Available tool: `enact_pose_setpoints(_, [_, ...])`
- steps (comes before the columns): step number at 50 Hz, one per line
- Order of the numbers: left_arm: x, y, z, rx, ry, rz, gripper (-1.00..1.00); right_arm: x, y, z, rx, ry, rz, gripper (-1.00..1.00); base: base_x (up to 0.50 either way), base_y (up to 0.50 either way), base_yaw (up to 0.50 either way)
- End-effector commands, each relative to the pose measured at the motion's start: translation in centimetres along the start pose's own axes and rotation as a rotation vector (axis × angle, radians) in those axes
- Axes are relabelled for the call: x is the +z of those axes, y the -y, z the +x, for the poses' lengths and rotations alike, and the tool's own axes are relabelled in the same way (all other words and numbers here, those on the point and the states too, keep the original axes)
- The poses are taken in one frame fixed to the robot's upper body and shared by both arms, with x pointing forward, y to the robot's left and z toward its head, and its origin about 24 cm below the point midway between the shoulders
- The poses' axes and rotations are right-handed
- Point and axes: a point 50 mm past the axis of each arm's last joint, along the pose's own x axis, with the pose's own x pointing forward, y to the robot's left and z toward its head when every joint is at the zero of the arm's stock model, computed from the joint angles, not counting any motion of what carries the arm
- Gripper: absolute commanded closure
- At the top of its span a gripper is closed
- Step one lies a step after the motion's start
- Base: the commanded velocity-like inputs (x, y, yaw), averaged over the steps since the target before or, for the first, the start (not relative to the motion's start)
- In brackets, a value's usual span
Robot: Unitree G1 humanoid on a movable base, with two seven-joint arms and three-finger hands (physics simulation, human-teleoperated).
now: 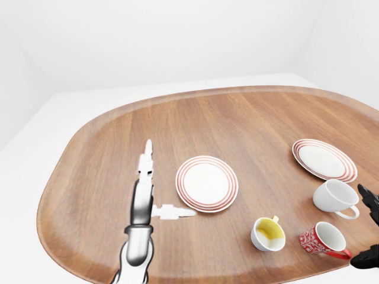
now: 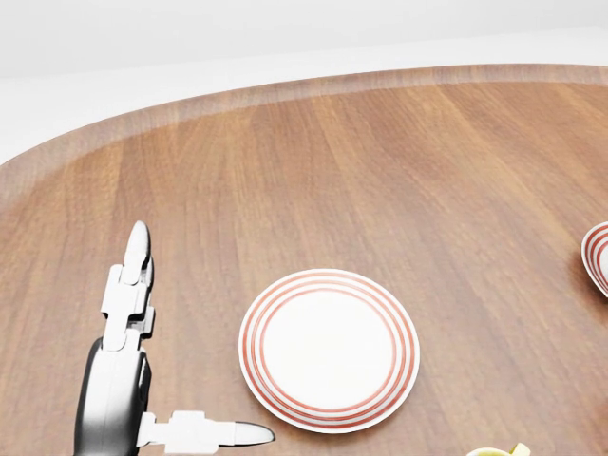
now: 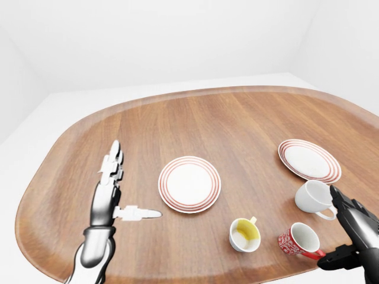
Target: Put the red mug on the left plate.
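Reaching had not begun: the red mug stood upright on the table, mouth showing, just left of the right hand, its handle toward that hand. That dark hand looked spread, fingers apart and holding nothing, though it was cut off by the picture edge, so full finger spacing was hard to tell. The left hand was wide open, fingers straight, thumb out toward the left plate, empty. Mug well apart from that plate, off to its right. Likely ceramic: stiff, glazed and slippery, breakable, fairly light; being upright it may tip over. Best hold probably across the body near the rim, or by the handle. A yellow cup and white cup sat near the mug. The far plate lay above the right hand. The head view missed the mug entirely.
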Motion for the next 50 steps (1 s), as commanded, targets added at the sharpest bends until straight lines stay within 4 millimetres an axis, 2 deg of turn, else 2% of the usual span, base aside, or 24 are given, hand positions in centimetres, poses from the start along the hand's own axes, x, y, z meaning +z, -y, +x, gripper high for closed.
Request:
enact_pose_setpoints(1, [0.0,0.1,0.1,-0.003,-0.001,0.003,-1.0,0.4,0.2,1.0,-0.021,-0.034,-0.099,-1.0,0.0,0.0,0.0])
enact_pose_setpoints(4, [0.0,0.1,0.1,-0.003,-0.001,0.003,-1.0,0.4,0.2,1.0,-0.021,-0.031,-0.102,-1.0,0.0,0.0,0.0])
enact_pose_setpoints(6, [0.0,0.1,0.1,-0.005,-0.001,0.003,-1.0,-0.4,0.3,1.4,-0.05,-0.084,-0.158,-1.0,0.0,0.0,0.0])
enact_pose_setpoints(15, [0.0,0.1,0.1,-0.005,-0.002,0.003,-1.0,-0.6,-0.2,1.2,-0.031,-0.105,-0.203,-1.0,0.0,0.0,0.0])
enact_pose_setpoints(28, [0.0,0.2,0.1,-0.006,-0.002,0.004,-1.0,-0.3,0.0,1.4,-0.037,-0.088,-0.187,-1.0,0.0,0.0,0.0])
enact_pose_setpoints(34, [0.0,0.3,0.2,-0.007,-0.003,0.004,-1.0,-0.2,-0.7,2.0,-0.03,-0.081,-0.19,-1.0,0.0,0.0,0.0])
enact_pose_setpoints(42, [0.1,0.4,0.2,-0.009,-0.004,0.008,-1.0,0.4,-2.4,3.9,0.01,-0.05,-0.211,-1.0,0.0,0.0,0.0])
enact_pose_setpoints(50, [0.1,0.5,0.3,-0.014,-0.005,0.01,-1.0,0.4,-3.1,4.4,0.026,-0.044,-0.239,-1.0,0.0,0.0,0.0])
